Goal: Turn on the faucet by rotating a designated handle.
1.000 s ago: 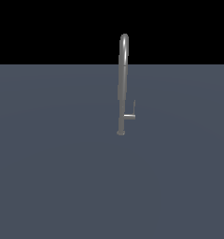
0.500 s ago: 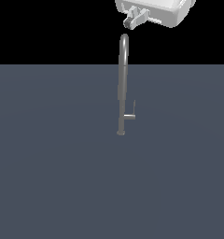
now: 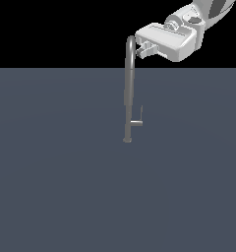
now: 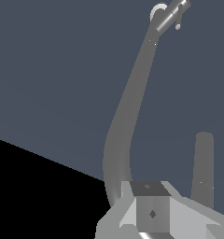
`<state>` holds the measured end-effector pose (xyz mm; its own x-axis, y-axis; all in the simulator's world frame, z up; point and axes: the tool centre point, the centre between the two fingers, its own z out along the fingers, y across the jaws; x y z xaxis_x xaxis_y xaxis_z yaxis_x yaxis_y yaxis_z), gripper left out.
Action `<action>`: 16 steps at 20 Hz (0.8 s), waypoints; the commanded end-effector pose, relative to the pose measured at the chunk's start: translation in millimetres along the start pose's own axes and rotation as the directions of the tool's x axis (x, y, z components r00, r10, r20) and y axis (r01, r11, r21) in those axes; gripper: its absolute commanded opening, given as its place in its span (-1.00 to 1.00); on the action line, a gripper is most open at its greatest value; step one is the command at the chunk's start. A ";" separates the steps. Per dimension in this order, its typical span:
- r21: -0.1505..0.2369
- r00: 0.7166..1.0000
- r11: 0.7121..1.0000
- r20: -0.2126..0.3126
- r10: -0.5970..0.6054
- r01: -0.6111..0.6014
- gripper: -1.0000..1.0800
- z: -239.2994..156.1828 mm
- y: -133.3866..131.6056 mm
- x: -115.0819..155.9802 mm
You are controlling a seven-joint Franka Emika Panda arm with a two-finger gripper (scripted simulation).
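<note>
Grey metal makes up the tall, slim faucet pipe point(image 3: 130, 93), which stands upright on its small round base on the flat slate-blue surface point(image 3: 51, 187). Its small grey L-shaped handle point(image 3: 137, 120) juts from the lower pipe toward the exterior view's right as a short horizontal stub ending in a thin upright blade. The white gripper point(image 3: 145, 48) hangs level with the arched top, just to the exterior view's right of it, so the handle lies well below it, almost straight down along the pipe. Whether its fingers are parted or together cannot be told. The coming move looks like a descent beside the pipe.
</note>
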<state>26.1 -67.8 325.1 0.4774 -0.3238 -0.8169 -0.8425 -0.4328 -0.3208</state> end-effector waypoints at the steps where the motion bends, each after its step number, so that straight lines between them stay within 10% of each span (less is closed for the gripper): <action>1: 0.051 0.998 0.997 0.050 0.049 -0.052 -1.00 1.0 -0.5 21.1; 16: 0.289 0.880 0.868 0.380 0.284 -0.404 -1.00 33.6 15.9 143.7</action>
<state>70.9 -92.7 196.8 0.1129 -0.1126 -0.9872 -0.9934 -0.0313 -0.1101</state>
